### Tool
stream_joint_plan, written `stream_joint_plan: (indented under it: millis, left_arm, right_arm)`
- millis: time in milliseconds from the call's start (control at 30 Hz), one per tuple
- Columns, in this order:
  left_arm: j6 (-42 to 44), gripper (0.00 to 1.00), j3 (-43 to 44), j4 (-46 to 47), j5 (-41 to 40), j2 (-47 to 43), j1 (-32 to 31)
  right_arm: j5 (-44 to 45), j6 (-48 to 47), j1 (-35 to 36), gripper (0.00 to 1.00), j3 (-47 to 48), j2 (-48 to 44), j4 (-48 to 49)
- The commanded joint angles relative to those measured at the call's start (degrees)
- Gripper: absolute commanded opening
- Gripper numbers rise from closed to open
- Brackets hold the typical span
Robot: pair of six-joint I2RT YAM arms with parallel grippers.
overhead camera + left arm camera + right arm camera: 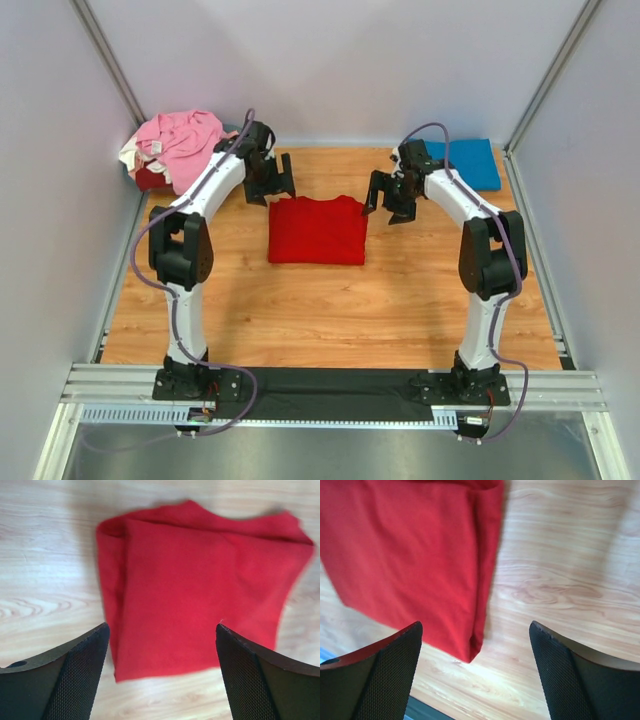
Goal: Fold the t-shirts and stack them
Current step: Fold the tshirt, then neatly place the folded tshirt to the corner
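Note:
A bright red t-shirt (318,230) lies folded into a rough square in the middle of the table; it also shows in the left wrist view (200,585) and the right wrist view (415,555). My left gripper (270,190) hangs open and empty above its far left corner. My right gripper (388,203) hangs open and empty above its far right corner. A blue t-shirt (465,163) lies folded flat at the back right. A pile of loose shirts at the back left has a pink t-shirt (185,143) on top, with bits of cream and dark red cloth under it.
The wooden table (330,310) is walled by white panels at the back and on both sides. A black strip and a metal rail (330,385) with the arm bases run along the near edge.

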Motion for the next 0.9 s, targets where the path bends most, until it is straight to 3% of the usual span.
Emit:
stream_joint_plan:
  millis: [0,367,533,700,833,867]
  left_arm:
    - [2.4,0.92,-1.7,1.6,2.3,-10.3,-1.4]
    - [4.1,0.89,-25.1,-2.4,-6.5,-39.1,-2.8]
    - [7.1,0.89,-26.5,-10.5,-13.1,-49.2,-2.8]
    - [8.5,0.87,-32.9,-12.3,-16.6,-58.3,-2.8]
    - [9.1,0.87,-39.7,-11.6,-19.3,-64.2,-2.8]
    - [9.3,0.87,-41.8,-11.4,-19.5,-65.3,-2.8]
  right_arm:
    - [-6.3,0.7,-0.2,0.89,-4.9,-4.4,10.2]
    - [-8.9,0.0,-1.2,0.87,-0.1,7.3,11.7]
    - [-10.7,1.7,-2.0,0.82,4.7,13.9,11.5]
    - [-12.5,4.6,0.4,0.73,3.4,16.4,15.7]
    - [-17.6,9.0,1.4,0.54,0.8,18.1,22.3]
    - [-18.0,9.6,1.3,0.42,-0.7,18.1,23.6]
